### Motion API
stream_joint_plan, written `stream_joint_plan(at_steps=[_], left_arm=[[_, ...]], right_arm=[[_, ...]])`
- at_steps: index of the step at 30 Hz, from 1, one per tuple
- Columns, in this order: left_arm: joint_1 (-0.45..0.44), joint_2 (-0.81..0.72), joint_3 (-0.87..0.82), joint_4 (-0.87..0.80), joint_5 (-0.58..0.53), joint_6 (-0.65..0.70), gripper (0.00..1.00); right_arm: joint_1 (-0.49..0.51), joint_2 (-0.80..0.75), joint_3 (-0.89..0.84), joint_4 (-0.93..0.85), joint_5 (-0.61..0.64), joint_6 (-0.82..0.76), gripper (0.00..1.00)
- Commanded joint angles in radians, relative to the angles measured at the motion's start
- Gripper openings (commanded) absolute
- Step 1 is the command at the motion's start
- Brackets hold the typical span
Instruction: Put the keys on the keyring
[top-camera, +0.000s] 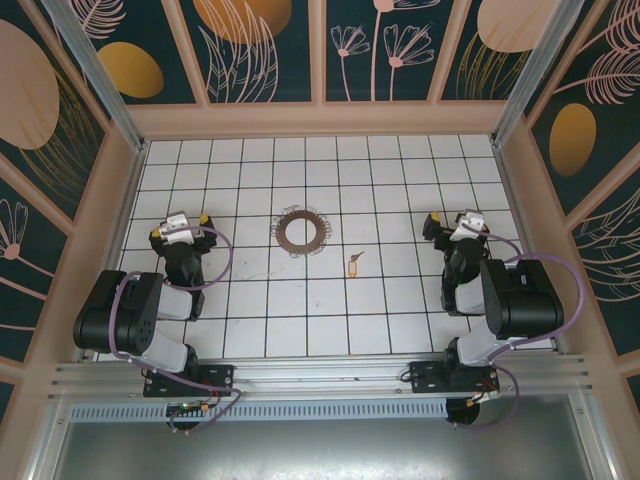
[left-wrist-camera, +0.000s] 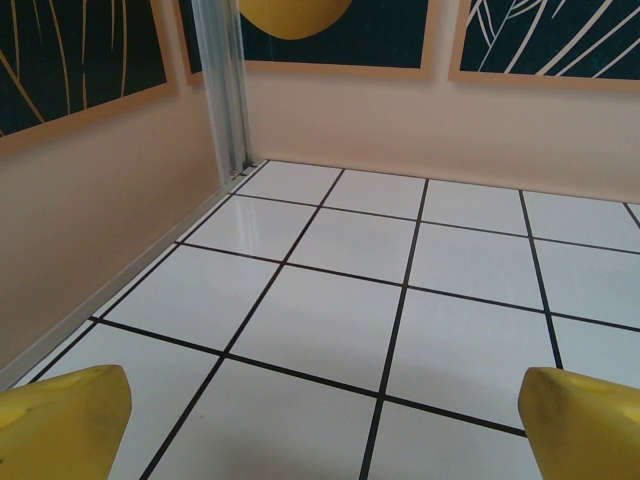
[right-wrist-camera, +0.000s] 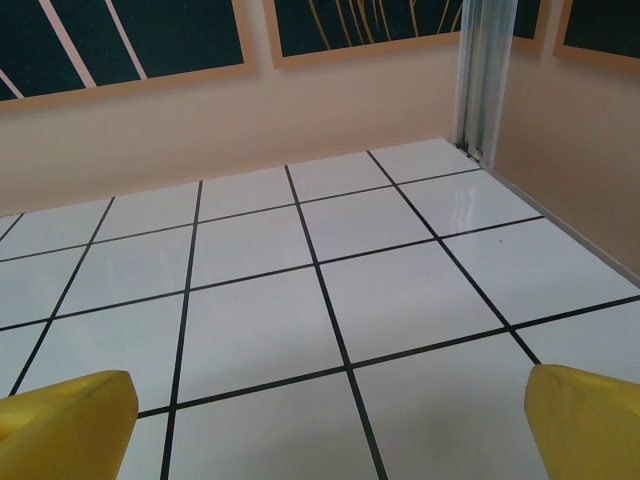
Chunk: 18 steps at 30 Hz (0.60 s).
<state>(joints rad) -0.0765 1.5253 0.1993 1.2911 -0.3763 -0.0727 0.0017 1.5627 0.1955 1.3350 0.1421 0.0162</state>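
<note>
Keyring (top-camera: 298, 231) is lying flat at mid-counter (top-camera: 400, 330), nearer the far edge; keys (top-camera: 353, 265) are lying close by, apart, toward the right. I am holding my left claw (top-camera: 180, 224) and right claw (top-camera: 455, 222) spread apart, gripping nothing, near the side edges.

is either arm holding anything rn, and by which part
Nothing is held. The left end effector and right end effector both stand open; the small yellow key tag and dark brown flat ring lie untouched on the white tiled table.
</note>
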Motion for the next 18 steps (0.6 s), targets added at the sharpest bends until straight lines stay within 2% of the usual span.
stream_joint_plan(at_steps=[1, 18], left_arm=[[0.006, -0.002, 0.006, 0.050, 0.004, -0.016, 0.99], [0.007, 0.001, 0.010, 0.043, 0.004, -0.018, 0.99]], right_arm=[[0.001, 0.000, 0.002, 0.032, 0.025, 0.018, 0.99], [0.002, 0.001, 0.003, 0.027, 0.025, 0.018, 0.99]])
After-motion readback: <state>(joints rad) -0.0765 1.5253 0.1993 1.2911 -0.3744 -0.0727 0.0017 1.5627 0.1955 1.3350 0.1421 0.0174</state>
